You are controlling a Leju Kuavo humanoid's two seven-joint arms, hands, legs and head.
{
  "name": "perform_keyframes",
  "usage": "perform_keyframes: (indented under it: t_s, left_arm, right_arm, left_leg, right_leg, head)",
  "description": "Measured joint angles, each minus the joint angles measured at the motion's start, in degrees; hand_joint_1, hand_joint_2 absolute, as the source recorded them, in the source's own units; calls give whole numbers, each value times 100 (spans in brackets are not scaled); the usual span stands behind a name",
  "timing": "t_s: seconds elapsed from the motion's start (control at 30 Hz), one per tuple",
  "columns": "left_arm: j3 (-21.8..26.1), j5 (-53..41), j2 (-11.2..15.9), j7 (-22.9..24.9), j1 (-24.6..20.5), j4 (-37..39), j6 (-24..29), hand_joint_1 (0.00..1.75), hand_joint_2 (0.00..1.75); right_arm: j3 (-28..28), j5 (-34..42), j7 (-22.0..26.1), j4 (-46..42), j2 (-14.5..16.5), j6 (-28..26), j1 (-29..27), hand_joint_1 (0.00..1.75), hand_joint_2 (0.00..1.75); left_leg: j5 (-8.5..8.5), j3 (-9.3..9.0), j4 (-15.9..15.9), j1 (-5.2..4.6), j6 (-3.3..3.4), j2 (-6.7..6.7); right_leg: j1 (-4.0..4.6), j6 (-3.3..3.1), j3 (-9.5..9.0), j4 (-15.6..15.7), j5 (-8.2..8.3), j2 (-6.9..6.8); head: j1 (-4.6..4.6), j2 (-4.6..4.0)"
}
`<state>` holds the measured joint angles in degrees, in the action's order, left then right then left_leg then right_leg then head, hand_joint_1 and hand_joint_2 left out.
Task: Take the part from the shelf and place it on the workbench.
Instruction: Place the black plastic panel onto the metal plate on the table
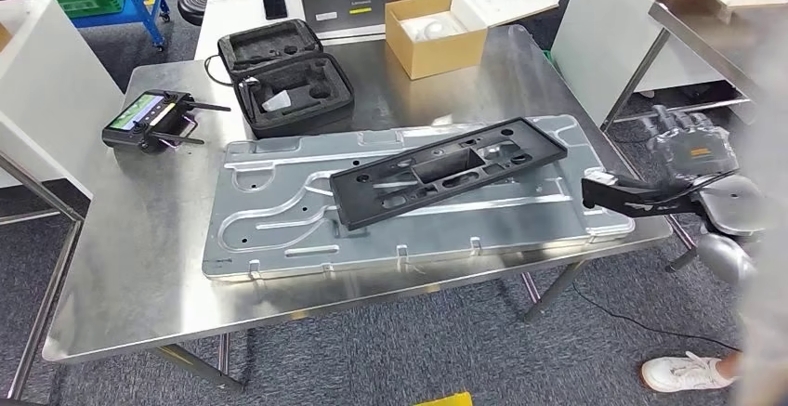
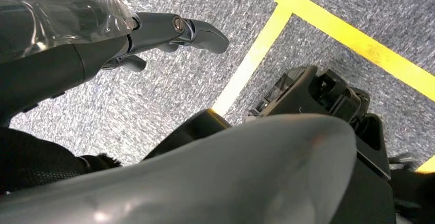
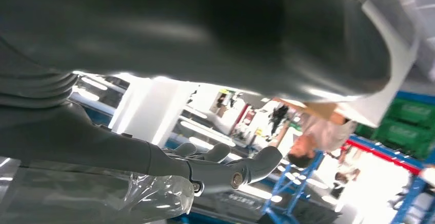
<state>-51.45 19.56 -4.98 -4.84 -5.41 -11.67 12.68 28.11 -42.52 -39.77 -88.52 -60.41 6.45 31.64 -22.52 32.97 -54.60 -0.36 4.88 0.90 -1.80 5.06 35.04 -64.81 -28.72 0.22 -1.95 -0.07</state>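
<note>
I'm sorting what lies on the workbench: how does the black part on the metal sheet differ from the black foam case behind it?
The black part is long, flat and slotted, and lies at an angle across the ribbed metal sheet. The foam case is shorter and thicker, with its lid open and shaped cut-outs inside. The part rests on the sheet, whereas the case sits straight on the steel workbench. Both are black.

Bare workbench [image 1: 139, 267] steel at left — black frame [image 1: 446, 171] lies across the metal panel [image 1: 279, 211].
</note>
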Motion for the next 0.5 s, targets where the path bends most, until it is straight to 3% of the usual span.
perform_keyframes:
  t_s: [0.07,0.1,0.2,0.23,0.3,0.37,0.4,0.43,0.5]
  left_arm:
    - [0,0,-8,-2,-10,0,2,0,0]
    - [0,1,-10,-3,-14,0,4,0,0]
    - [-1,7,-10,-7,-18,0,15,0,0]
    - [-1,13,-11,-10,-20,0,18,0,0]
    - [-1,33,-13,-15,-26,0,25,0,0]
    - [-1,62,-14,-16,-35,0,32,0,0]
    - [-1,80,-14,-16,-36,0,35,0,0]
    - [-1,98,-14,-15,-34,0,37,0,0]
    - [-1,138,-11,-10,-13,0,41,0,0]
  right_arm:
    - [-109,-1,-5,-43,-91,8,-32,0,0]
    - [-155,-1,-8,-63,-128,10,-53,0,0]
    - [-263,-59,-13,-108,-189,45,-146,0,0]
    - [-328,-124,-16,-125,-197,86,-214,0,0]
    - [-579,-277,-21,-166,-230,193,-474,0,0]
    - [-1004,-379,-27,-203,-278,301,-886,0,0]
    - [-1248,-406,-30,-219,-301,357,-1124,0,0]
    - [-1514,-426,-32,-239,-324,417,-1381,0,0]
    - [-2052,-462,-34,-278,-369,513,-1916,0,0]
  left_leg:
    - [39,60,-37,-16,-51,3]
    - [59,82,-57,-27,-79,7]
    - [106,161,-97,-32,-157,26]
    - [10,213,-182,-24,-190,27]
    - [-449,390,-685,8,-269,21]
    - [-949,584,-1475,30,-326,18]
    - [-1056,604,-1739,36,-334,17]
    - [-1037,528,-1800,35,-323,17]
    - [-772,74,-1262,11,-232,21]
  right_leg:
    - [15,-30,-494,759,152,11]
    - [27,-59,-596,942,170,20]
    - [32,-172,-525,975,225,10]
    - [22,-218,-481,972,263,-6]
    - [9,-295,-386,976,350,-48]
    - [14,-318,-281,973,436,-90]
    - [20,-319,-224,972,481,-106]
    - [31,-317,-167,972,527,-116]
    - [60,-311,-56,973,622,-123]
  head:
    - [2,0]
    - [3,0]
    - [5,0]
    - [8,0]
    - [11,0]
    - [12,0]
    - [11,0]
    - [12,0]
    - [11,0]
